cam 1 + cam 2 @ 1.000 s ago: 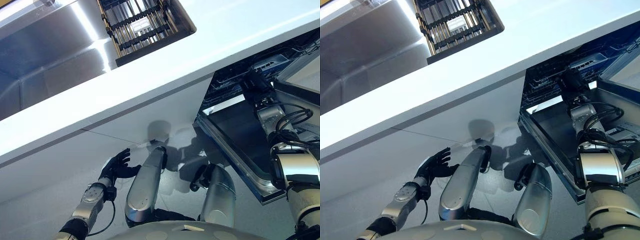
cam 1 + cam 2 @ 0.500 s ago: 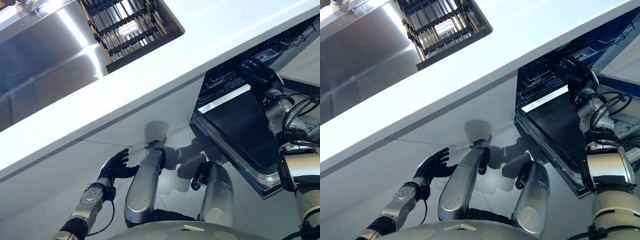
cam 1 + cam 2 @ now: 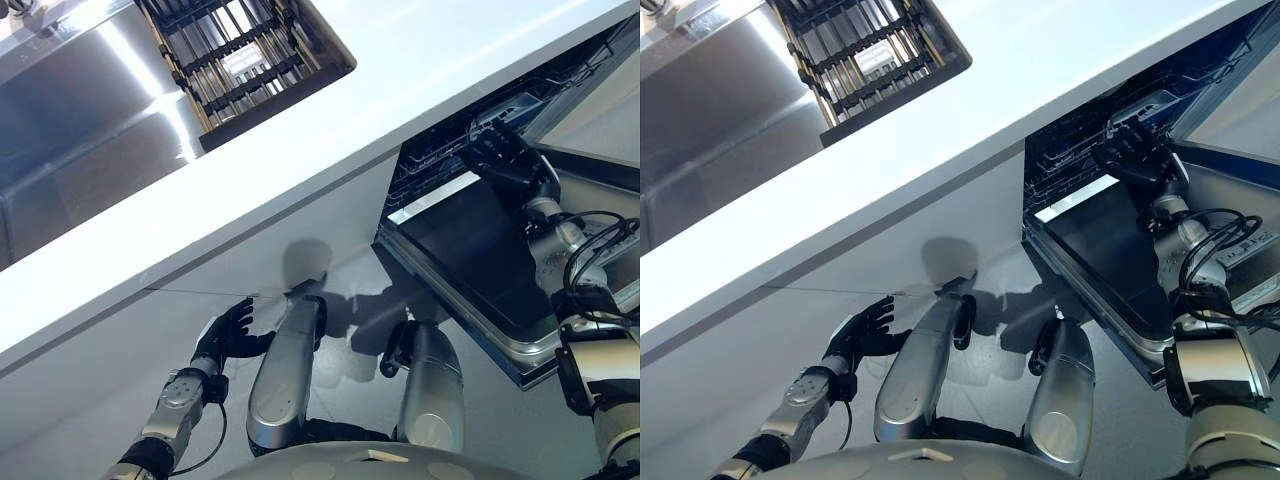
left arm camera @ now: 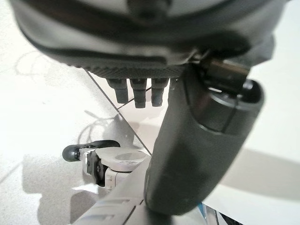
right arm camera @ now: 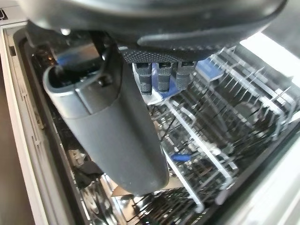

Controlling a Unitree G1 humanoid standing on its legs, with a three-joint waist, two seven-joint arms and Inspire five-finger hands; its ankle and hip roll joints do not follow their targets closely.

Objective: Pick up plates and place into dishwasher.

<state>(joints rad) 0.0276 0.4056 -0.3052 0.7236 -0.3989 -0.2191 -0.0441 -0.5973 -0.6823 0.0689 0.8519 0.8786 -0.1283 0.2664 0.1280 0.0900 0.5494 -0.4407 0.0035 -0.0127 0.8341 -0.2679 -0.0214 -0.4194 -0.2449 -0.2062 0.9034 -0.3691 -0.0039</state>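
Observation:
The dishwasher (image 3: pixel 470 250) stands open at the right, its dark door folded down. My right hand (image 3: pixel 500 155) hovers at its mouth above the door, open, fingers spread and holding nothing. In the right wrist view the hand (image 5: pixel 112 126) looks onto the wire rack (image 5: pixel 225 122) inside, with white tines and a blue clip. I make out no plate on that rack. My left hand (image 3: pixel 228 335) hangs low in front of the white cabinet front (image 3: pixel 200 270), open and empty; its fingers (image 4: pixel 136 91) are straight.
A white counter (image 3: pixel 400 70) runs across above the dishwasher. A steel sink (image 3: pixel 80 130) at the upper left holds a black slotted dish rack (image 3: pixel 240 55). The open door juts into the floor space at the right.
The whole picture has shifted, so the camera moved. My right hand has drawn a little back from the rack and its fingers now show spread. The left hand is as before.

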